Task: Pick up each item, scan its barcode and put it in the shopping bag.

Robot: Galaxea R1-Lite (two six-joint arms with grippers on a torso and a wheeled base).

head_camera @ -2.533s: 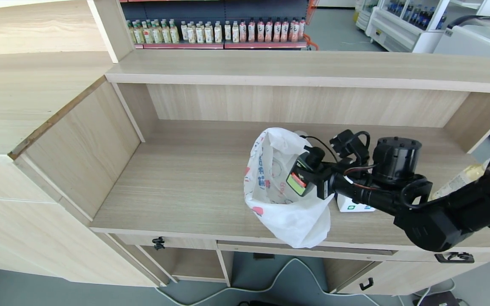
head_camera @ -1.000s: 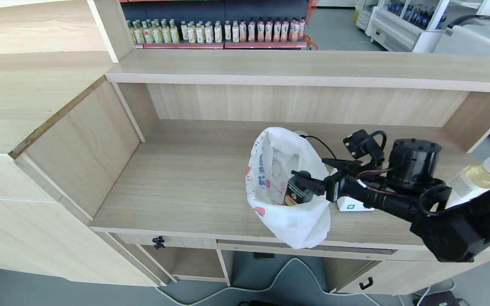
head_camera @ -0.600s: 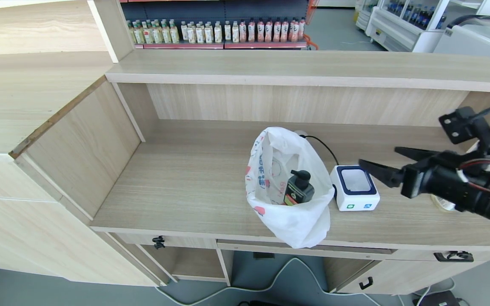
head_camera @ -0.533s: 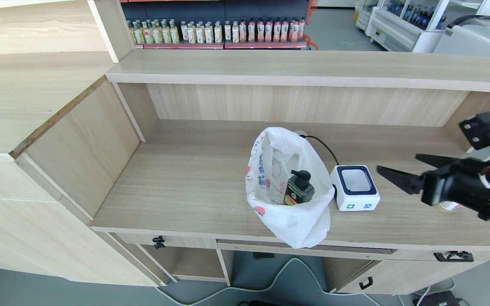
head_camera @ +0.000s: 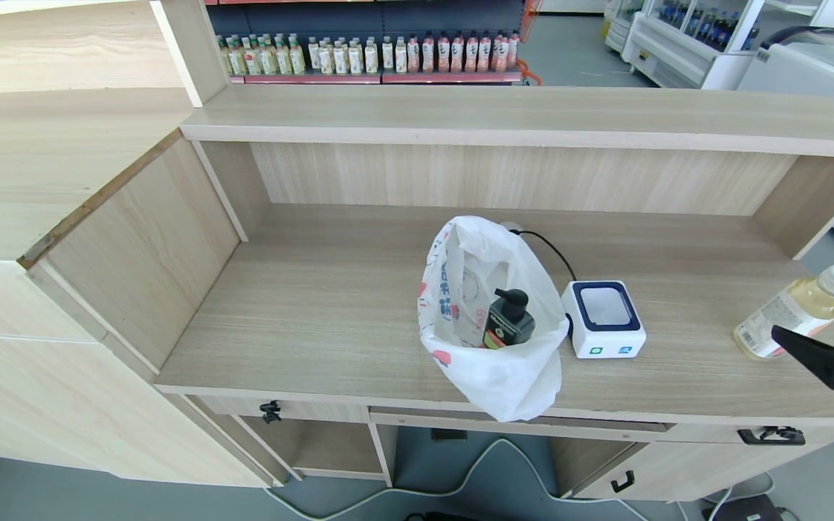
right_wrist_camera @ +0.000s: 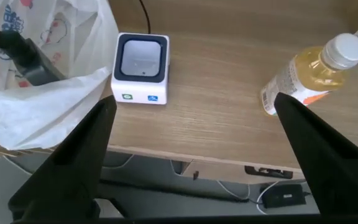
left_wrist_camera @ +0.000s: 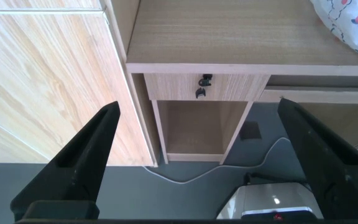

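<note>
Now that the shopping bag (head_camera: 493, 376) holds the black pump bottle (head_camera: 510, 322), you can count that item as done: your right gripper (right_wrist_camera: 192, 102) has let go and drawn back to the right end of the counter (head_camera: 330, 318), jaws wide and empty (so is the left gripper (left_wrist_camera: 199, 104), raised before the counter front). Earlier it held that bottle over the bag; now it sits just beside the drink bottle (head_camera: 797, 311), likely your next pick.
</note>
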